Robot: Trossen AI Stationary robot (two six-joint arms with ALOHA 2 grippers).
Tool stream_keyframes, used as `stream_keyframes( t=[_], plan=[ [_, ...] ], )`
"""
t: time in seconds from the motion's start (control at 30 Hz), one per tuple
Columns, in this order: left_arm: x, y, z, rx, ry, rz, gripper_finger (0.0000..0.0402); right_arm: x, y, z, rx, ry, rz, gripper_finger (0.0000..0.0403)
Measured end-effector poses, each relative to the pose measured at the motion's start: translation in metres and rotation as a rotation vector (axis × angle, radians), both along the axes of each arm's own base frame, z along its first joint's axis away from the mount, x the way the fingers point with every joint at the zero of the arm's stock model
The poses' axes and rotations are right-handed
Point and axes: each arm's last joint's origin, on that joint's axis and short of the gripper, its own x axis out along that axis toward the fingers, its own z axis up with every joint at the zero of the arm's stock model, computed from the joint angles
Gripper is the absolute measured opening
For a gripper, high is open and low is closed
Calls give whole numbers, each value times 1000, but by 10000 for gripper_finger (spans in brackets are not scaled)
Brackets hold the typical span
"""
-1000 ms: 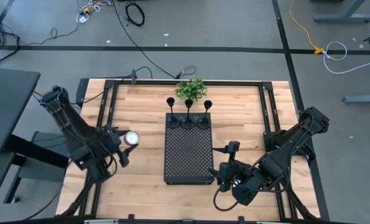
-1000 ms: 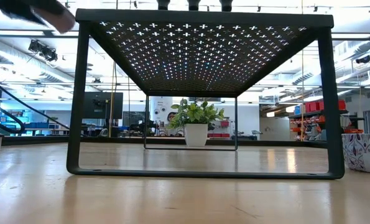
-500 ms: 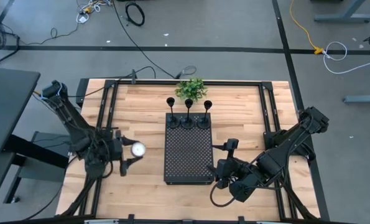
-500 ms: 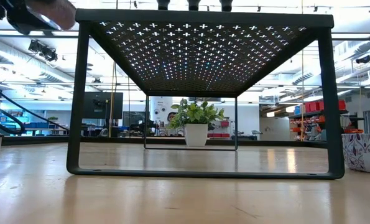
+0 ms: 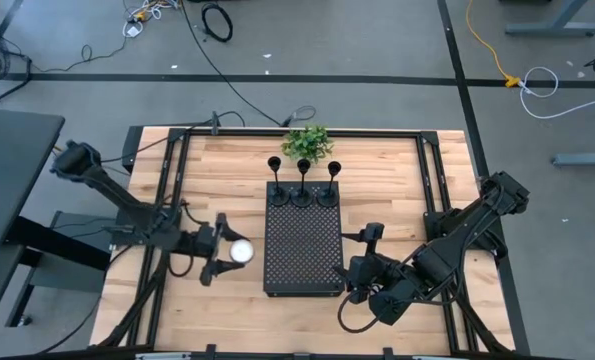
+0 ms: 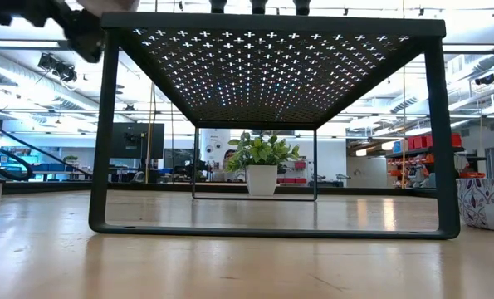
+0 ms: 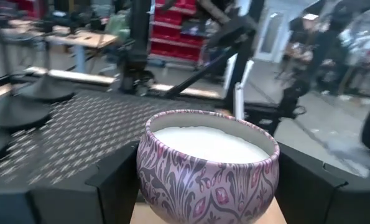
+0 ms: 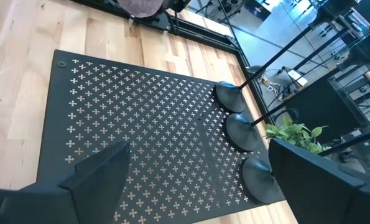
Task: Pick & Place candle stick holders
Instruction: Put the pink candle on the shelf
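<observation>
Three black candle stick holders (image 5: 303, 182) stand upright in a row on the far end of the black perforated tray (image 5: 303, 250), resting on their round bases (image 8: 242, 132). My left gripper (image 5: 227, 252) is just left of the tray, shut on a round white candle in a purple patterned tin (image 7: 206, 168). My right gripper (image 5: 362, 268) hangs open and empty by the tray's near right corner, and its fingers (image 8: 91, 180) point across the tray. My left gripper pinches the tin's side wall (image 7: 148, 180) between its two fingers, one on each side. The fingers come level from the table's left. The candle sits upright, wax up, lifted clear of the table.
A small potted plant (image 5: 307, 143) stands just beyond the tray's far edge. The tray is a raised stand on thin legs (image 6: 104, 141). Bare wood lies to the left and right of the tray. A black metal frame (image 5: 177, 140) runs around the table edges.
My left gripper has carried the candle toward the table's right edge and slightly toward the near edge, up to the tray's left side. The candle stays upright in the hold.
</observation>
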Motion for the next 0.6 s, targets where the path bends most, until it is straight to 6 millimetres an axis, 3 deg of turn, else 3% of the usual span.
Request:
stream_keyframes(
  t=[0.33, 0.6],
  plan=[
    [42, -16, -15, 112, -31, -124, 300, 0, 0, -1, 28, 3, -4, 378],
    [61, -12, -32, 76, -69, -167, 300, 0, 1, -1, 40, 10, 4, 378]
  ],
)
